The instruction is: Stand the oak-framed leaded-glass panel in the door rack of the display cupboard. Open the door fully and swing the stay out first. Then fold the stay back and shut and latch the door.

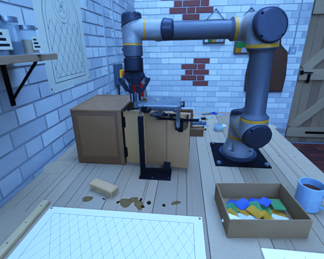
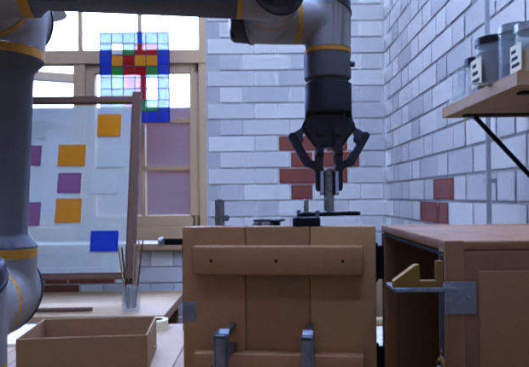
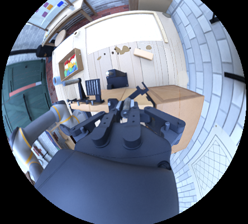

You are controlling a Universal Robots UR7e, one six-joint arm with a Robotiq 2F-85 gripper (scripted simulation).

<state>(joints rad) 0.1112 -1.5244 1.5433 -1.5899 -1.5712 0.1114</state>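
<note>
The cupboard door (image 1: 156, 136) stands swung wide open from the display cupboard (image 1: 101, 128), with its inner face and rack clips (image 2: 265, 344) toward the second side camera. Above the door's top edge near the hinge, my gripper (image 1: 135, 96) is closed around an upright grey peg (image 2: 328, 190) that rises from the dark stay mechanism (image 1: 168, 115) on the door top. A flat grey plate (image 1: 161, 102) lies just right of the fingers. A black stand (image 1: 154, 167) rises in front of the door. I cannot make out an oak-framed leaded-glass panel for certain.
The robot base (image 1: 240, 150) stands right of the door. A cardboard tray of coloured glass pieces (image 1: 257, 209) and a blue mug (image 1: 311, 193) sit front right. A brush (image 1: 103, 187) and a gridded drawing sheet (image 1: 109, 234) lie front left.
</note>
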